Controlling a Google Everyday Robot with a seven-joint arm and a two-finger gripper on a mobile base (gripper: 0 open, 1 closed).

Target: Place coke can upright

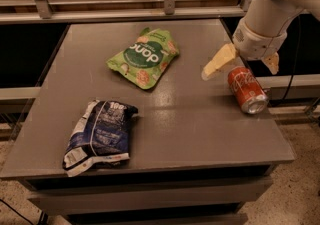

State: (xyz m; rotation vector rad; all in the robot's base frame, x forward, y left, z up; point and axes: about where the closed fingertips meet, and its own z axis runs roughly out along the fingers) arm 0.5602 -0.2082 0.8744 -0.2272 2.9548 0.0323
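The coke can [246, 90], red with white script and a silver end, lies on its side near the right edge of the grey table [165, 129], its silver end facing the front. My gripper [241, 65] hangs just above the can's far end. Its two cream fingers are spread wide, one [218, 61] to the left of the can and one [272, 62] to the right. The gripper holds nothing.
A green snack bag [144, 57] lies at the table's middle back. A dark blue snack bag [99, 135] lies at the front left. A metal rail [125, 15] runs behind the table. The table's right edge is close to the can.
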